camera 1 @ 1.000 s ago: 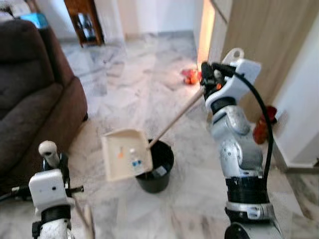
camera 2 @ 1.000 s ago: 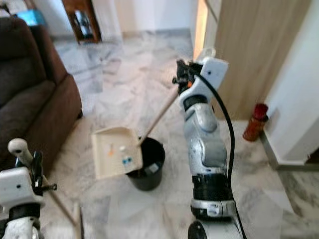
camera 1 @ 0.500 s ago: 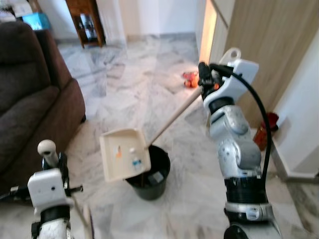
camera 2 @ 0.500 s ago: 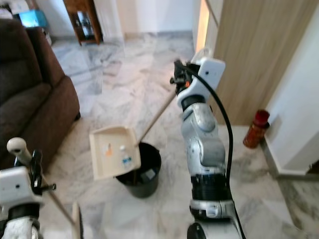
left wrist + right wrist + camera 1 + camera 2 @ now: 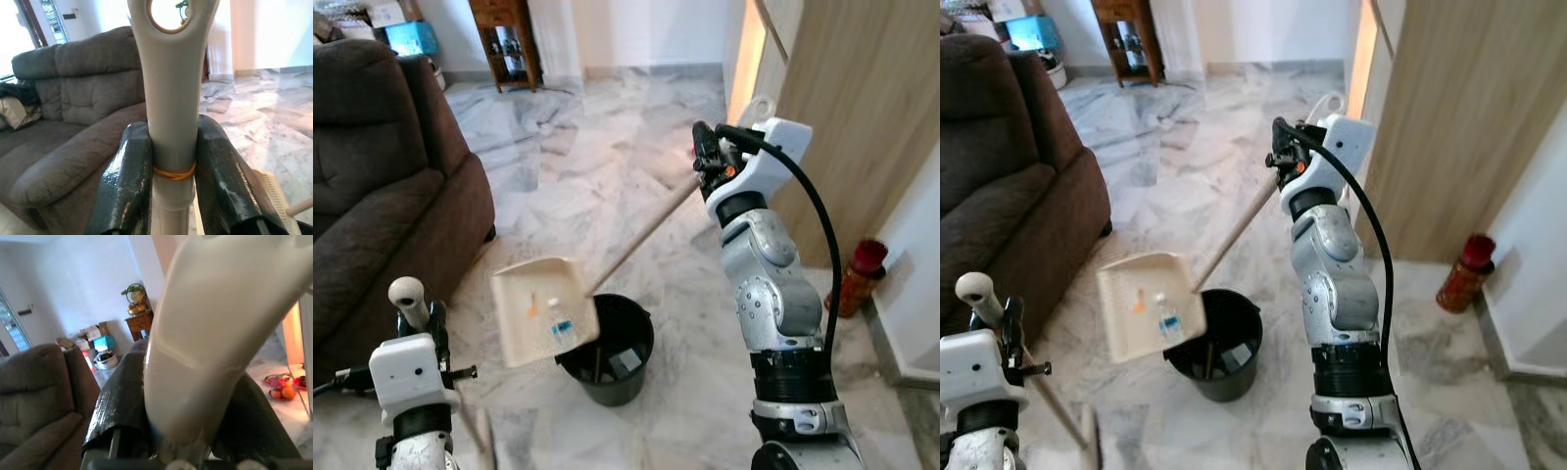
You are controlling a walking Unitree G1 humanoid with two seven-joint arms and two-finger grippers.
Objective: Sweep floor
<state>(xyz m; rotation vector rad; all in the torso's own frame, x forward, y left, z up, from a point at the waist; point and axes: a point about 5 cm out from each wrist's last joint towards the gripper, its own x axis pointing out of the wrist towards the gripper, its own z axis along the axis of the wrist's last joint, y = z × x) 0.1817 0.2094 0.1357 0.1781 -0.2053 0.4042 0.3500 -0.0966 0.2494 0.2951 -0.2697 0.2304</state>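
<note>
A cream dustpan (image 5: pixel 544 311) on a long wooden handle (image 5: pixel 641 230) hangs tilted over the rim of a black bin (image 5: pixel 612 351). Small bits of litter lie in the pan, among them a small bottle (image 5: pixel 560 322). My right gripper (image 5: pixel 707 157) is shut on the top of the dustpan handle (image 5: pixel 215 333), raised at chest height. My left gripper (image 5: pixel 168 186) is shut on the cream broom handle (image 5: pixel 171 93), low at the left, with its knob (image 5: pixel 407 291) sticking up. The broom stick (image 5: pixel 1058 411) slants down to the floor.
A dark brown sofa (image 5: pixel 382 186) fills the left side. A wooden wardrobe (image 5: pixel 862 108) and white wall stand on the right, with a red bottle (image 5: pixel 858 274) on the floor beside them. A wooden stand (image 5: pixel 504 39) is far back. Marble floor lies open ahead.
The camera view has shifted, so the whole scene sits differently. The dustpan has dropped slightly and moved left over the bin's rim. Both grips are unchanged.
</note>
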